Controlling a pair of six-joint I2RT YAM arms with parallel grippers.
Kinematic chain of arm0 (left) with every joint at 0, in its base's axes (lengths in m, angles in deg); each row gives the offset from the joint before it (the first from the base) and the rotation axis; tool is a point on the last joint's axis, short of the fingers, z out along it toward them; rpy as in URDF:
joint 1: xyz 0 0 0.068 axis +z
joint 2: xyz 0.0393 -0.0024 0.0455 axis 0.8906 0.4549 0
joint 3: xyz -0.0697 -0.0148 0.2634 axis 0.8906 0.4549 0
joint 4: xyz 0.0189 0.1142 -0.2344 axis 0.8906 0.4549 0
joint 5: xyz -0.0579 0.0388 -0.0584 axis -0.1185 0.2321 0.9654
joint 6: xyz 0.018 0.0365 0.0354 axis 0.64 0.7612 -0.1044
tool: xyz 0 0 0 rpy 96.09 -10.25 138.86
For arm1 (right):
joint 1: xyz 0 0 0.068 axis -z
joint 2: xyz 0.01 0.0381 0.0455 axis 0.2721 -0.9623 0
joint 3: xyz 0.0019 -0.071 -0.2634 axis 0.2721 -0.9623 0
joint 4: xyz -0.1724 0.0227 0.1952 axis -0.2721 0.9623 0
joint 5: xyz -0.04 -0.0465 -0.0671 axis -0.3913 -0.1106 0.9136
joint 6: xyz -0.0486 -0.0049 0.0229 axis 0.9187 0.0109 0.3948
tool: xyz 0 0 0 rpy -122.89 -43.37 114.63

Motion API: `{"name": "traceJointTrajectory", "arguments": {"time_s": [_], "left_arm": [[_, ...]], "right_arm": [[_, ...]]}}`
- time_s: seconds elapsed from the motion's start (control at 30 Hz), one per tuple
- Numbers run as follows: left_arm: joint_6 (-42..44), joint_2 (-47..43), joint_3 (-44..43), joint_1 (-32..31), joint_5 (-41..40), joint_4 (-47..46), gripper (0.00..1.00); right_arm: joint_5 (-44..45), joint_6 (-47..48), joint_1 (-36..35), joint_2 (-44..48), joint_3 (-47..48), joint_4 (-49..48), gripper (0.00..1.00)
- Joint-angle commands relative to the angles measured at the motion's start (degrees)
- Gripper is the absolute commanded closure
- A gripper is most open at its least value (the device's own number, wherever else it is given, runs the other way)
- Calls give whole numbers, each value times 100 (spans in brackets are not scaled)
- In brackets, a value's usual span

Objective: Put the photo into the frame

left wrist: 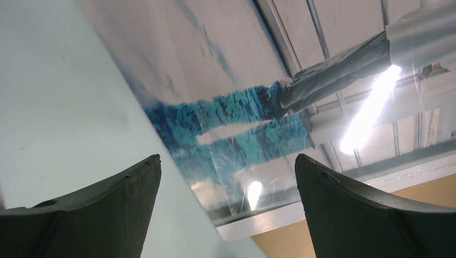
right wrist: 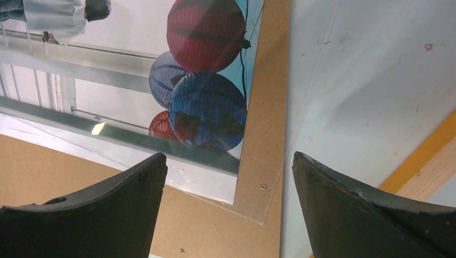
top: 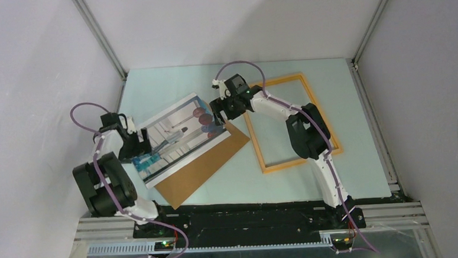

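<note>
The photo (top: 176, 134) lies face up and askew at centre left, on a brown backing board (top: 208, 164). The orange-yellow frame (top: 257, 144) lies flat to the right, apart from the photo. My left gripper (top: 147, 146) is open over the photo's near-left corner. In the left wrist view it (left wrist: 227, 156) straddles the teal patch (left wrist: 242, 129) and the white border. My right gripper (top: 219, 115) is open over the photo's near-right corner. In the right wrist view it (right wrist: 228, 154) hovers above the white border and brown board. Neither holds anything.
A clear pane with its corner (right wrist: 263, 215) showing lies over the photo and board (right wrist: 266, 107). A strip of the frame (right wrist: 430, 156) shows at the right wrist view's right edge. The right arm crosses over the frame's middle. Grey walls enclose the pale table (top: 343, 99).
</note>
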Motion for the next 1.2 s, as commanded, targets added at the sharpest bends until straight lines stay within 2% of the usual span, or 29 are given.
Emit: {"name": "traceJointTrajectory", "arguments": {"time_s": [0.0,0.4,0.8,1.17], "left_arm": [[-309,453,-306,36,461,12,2],[-479,1254,-483,38,1045,13,2],[-149,1263,-306,-33,1779,58,2],[68,1322,-226,-559,2053,138,2]], "right_arm": [[-113,-22,19,-128,331,-16,10],[-580,-371,298,-585,754,36,10],[-1342,-590,560,-924,904,-52,11],[-2077,-716,629,-1153,1111,-162,13]]}}
